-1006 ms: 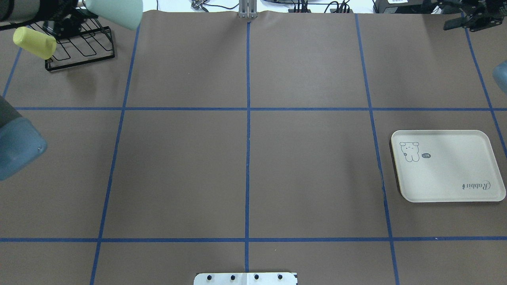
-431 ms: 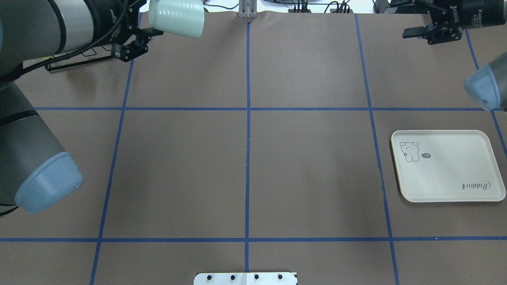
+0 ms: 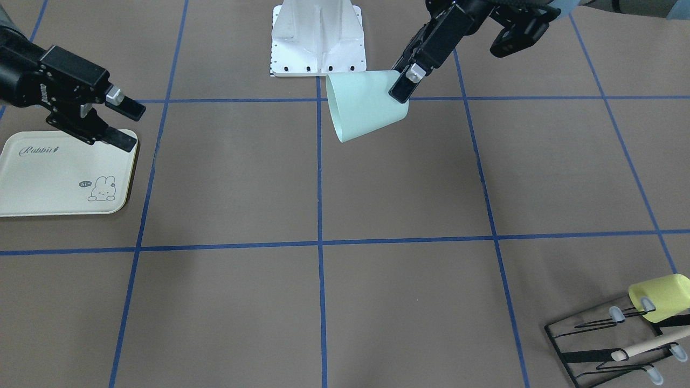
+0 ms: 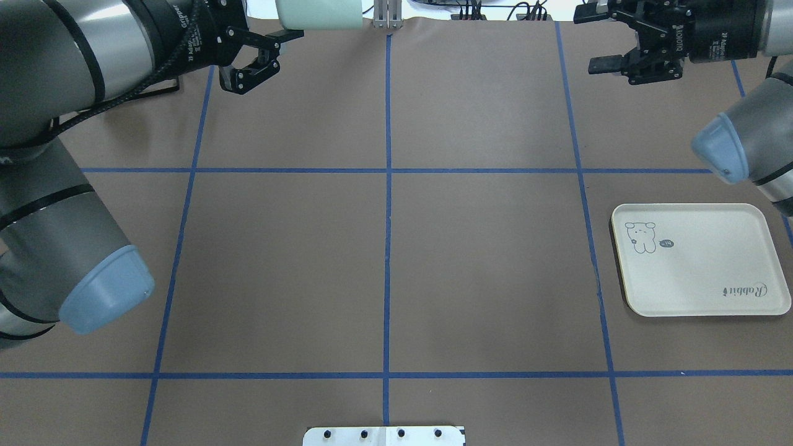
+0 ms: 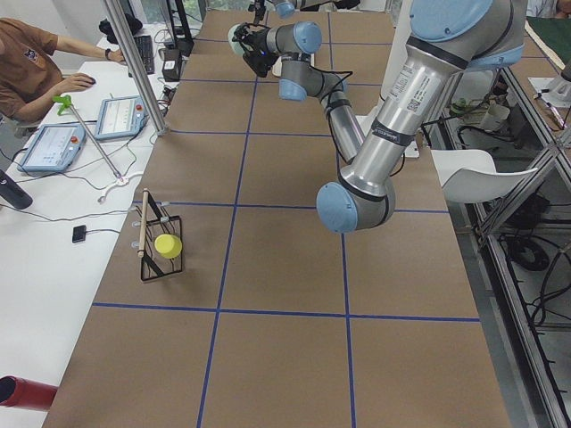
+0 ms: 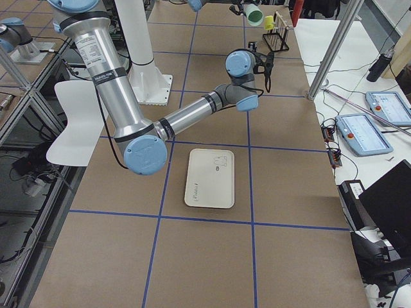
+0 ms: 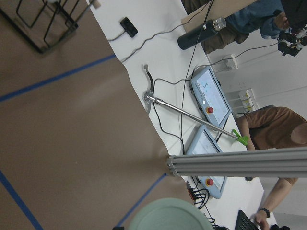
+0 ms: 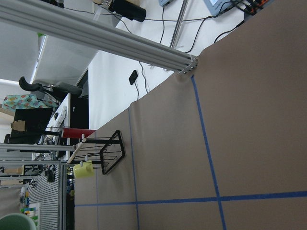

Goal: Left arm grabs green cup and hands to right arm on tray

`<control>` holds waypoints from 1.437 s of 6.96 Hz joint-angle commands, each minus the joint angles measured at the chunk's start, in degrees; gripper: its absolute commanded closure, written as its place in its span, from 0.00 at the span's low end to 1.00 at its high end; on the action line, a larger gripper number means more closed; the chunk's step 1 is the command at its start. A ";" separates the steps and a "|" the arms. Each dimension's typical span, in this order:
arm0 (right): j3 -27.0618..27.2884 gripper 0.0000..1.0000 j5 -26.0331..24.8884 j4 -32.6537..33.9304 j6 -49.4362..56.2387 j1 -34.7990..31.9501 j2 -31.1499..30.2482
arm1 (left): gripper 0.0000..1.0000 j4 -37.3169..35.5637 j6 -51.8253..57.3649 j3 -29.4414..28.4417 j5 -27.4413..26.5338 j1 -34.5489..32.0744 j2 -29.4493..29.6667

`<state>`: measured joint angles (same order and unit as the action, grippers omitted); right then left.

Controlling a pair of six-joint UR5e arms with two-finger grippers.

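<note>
While the left claw [image 3: 400, 86] pinches the green cup [image 3: 364, 105] aloft, now nearer the middle line [image 4: 388, 186], the spread right claw [image 3: 128, 126] sits further inward, apart from the tray [image 3: 48, 183]; a yellow cup [image 3: 660, 304] hangs on the rack [image 3: 590, 355].

You have the pale green cup [image 3: 366, 108] aloft, on its side in the left gripper [image 3: 402, 90] jaws, mouth tray-ward. Cream tray [image 3: 54, 178] lies flat on the desk [image 3: 226, 178].
</note>
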<state>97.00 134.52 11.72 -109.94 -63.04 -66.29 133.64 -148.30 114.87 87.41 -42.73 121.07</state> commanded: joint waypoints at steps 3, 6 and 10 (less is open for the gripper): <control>4.50 0.02 -0.22 -1.43 -2.65 5.98 6.60 | 1.00 4.08 -4.54 -1.41 0.13 3.43 0.04; 4.77 0.03 -3.39 -6.97 -4.50 8.72 6.61 | 1.00 4.17 -4.28 -1.32 0.57 4.06 0.04; 4.33 0.08 -3.57 -6.79 -4.50 8.99 6.61 | 1.00 5.93 -3.84 -1.23 0.75 7.73 0.39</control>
<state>101.43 130.98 4.85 -114.43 -54.15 -59.68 139.33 -152.16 113.58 88.15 -37.01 121.30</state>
